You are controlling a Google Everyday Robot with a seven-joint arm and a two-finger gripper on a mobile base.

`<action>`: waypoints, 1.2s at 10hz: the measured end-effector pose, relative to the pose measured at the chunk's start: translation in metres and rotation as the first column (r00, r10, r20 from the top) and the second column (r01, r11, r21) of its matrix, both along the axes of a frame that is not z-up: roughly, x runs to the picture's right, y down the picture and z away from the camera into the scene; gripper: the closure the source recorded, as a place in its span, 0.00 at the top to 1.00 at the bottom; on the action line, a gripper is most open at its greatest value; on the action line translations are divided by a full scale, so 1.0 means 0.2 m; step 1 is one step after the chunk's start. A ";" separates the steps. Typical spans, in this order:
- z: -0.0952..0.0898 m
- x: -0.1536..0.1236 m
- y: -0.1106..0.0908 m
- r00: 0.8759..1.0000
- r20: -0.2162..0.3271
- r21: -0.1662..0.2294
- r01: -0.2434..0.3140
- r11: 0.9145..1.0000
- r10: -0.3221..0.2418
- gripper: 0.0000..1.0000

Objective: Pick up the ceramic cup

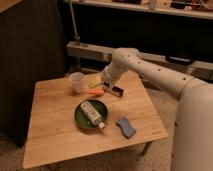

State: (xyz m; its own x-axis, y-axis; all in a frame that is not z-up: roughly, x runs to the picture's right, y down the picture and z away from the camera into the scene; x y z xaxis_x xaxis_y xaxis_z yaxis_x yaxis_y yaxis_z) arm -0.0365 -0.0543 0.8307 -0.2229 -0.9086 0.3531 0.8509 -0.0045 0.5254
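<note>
The ceramic cup is a small pale cup with a wider rim, standing upright on the far left part of the wooden table. My gripper hangs at the end of the white arm over the table's far middle, to the right of the cup and apart from it. An orange carrot-like thing lies between the cup and the gripper.
A green plate in the middle of the table holds a white bottle lying on its side. A blue sponge lies to its right. A yellowish item is just to the right of the cup. Dark cabinet at left, shelving behind.
</note>
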 end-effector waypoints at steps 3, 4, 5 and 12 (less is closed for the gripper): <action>0.14 -0.26 -0.23 0.999 0.041 0.057 -0.028 0.998 0.026 0.76; 0.16 -0.33 -0.26 0.999 0.047 0.072 -0.025 0.997 0.022 0.76; 0.20 -0.42 -0.29 0.999 0.046 0.089 -0.017 0.996 0.013 0.76; 0.58 -0.41 -0.21 0.998 -0.061 0.020 0.002 1.000 -0.001 0.76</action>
State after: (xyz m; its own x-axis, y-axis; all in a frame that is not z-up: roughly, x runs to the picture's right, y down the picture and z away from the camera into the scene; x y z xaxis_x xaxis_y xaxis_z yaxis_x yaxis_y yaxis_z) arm -0.1193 -0.0969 0.9476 -0.2030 -0.9154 0.3475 0.8812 -0.0160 0.4725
